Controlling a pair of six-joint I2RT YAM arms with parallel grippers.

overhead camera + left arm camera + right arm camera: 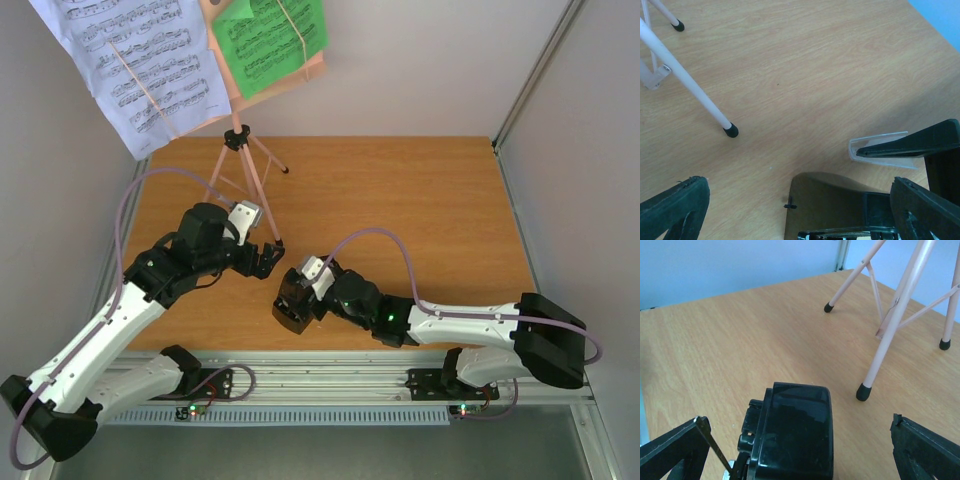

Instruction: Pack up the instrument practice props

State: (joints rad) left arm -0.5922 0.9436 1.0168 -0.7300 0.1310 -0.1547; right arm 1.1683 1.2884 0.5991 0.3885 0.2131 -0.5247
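1. Standing upright on the wood close to the table's (pixel 400 200) near edge, left of centre, the black metronome (pixel 792 440) has nothing gripping it.
2. The right gripper (pixel 796 424) straddles it with its jaws spread to their widest. One finger is on each side with a gap at both, and the claw holds nothing, so it looks lined up for a pinch.
3. The left gripper (pixel 799 186) hovers just beyond, toward the far-left corner, equally wide open and empty. Its camera looks down on the metronome's edge and on a clear plastic piece (pixel 875 150) beside it, probably the cover. I cannot tell whether that piece is attached.
4. The pink music stand (pixel 240 150) occupies the far-left part of the table, legs splayed on black rubber feet to keep the tall desk steady. One foot (pixel 863 392) rests near the metronome.
5. On the desk sit the white sheets (pixel 130 60) and the green sheet (pixel 270 40), tilted back so they stay put.
6. Nothing looks packed yet, and no container is in view.
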